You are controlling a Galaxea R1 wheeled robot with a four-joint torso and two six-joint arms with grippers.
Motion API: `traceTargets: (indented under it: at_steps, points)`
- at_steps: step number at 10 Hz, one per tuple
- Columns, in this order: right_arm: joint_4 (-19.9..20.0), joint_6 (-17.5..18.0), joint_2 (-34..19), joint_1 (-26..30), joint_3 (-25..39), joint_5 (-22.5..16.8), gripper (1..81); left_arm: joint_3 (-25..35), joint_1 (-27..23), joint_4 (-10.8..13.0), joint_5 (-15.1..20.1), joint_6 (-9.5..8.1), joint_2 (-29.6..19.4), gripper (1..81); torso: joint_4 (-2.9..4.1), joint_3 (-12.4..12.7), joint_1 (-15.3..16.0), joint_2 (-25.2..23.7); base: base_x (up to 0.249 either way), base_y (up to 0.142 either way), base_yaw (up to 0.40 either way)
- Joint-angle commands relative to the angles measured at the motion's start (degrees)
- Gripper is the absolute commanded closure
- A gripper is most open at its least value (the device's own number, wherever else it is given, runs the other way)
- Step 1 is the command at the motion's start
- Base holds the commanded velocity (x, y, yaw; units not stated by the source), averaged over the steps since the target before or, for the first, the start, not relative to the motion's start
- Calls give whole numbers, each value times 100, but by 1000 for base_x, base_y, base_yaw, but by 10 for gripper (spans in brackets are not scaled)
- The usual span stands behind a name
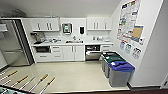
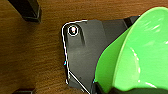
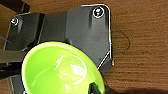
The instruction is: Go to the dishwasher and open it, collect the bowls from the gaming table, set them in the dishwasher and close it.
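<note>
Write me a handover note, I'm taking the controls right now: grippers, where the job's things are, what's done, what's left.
Left arm: a green bowl sits close at the wrist camera; how the jaws stand cannot be made out.
Right arm: a yellow-green bowl sits close at its wrist camera, a dark finger at its rim; looks held, not certain.
Dishwasher: across the kitchenette floor, under the counter beside the white cabinet doors, its dark interior showing, so apparently already open.
Foosball rods are right below the head camera.
Done: dishwasher opened, two bowls apparently collected.
Left: load the bowls, close the door.
</note>
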Motion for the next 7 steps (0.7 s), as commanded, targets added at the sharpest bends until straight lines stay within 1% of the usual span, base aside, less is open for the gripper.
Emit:
traceTargets:
  at_steps: [1, 7]
  points:
    - [-26, -13, -84, 199, -48, -253, 811, -47, -259, 51, 201, 2, -100, 811, 0, 0, 0, 0, 162, 0, 0]
    - [-26, -13, -76, 207, -57, -245, 811, -47, -268, 51, 201, 2, -91, 811, 0, 0, 0, 0, 162, 0, 0]
